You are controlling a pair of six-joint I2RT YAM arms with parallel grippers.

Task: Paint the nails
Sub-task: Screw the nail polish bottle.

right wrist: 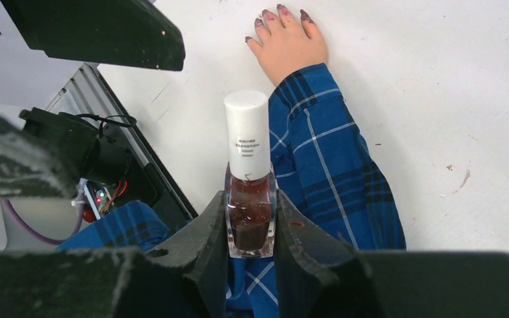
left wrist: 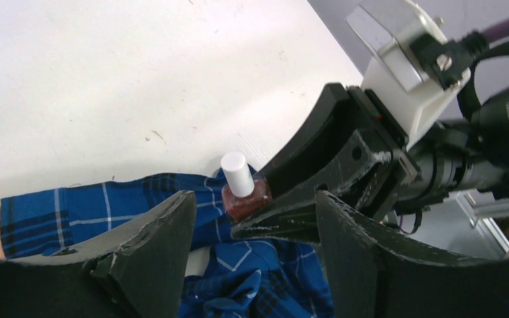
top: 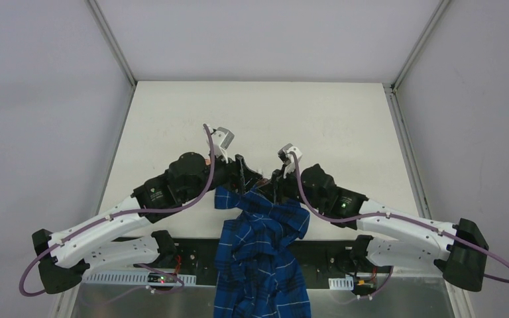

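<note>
The right gripper point(right wrist: 250, 215) clamps the polish bottle point(right wrist: 248, 165) upright over the plaid sleeve point(right wrist: 331, 152). The left gripper point(left wrist: 253, 205) is just beside the bottle, its jaws apart and holding nothing. The nails point(right wrist: 267, 14), dark red, tip a hand point(right wrist: 290, 46) lying flat near the middle of the table point(right wrist: 437, 79).

Likely a lab: aluminium-framed booth point(top: 111, 43), white table point(top: 318, 119).

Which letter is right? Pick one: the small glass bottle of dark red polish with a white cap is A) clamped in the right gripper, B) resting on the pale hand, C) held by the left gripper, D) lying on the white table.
A: the polish bottle stands upright, pinched by the right gripper; the left gripper is open.
</note>
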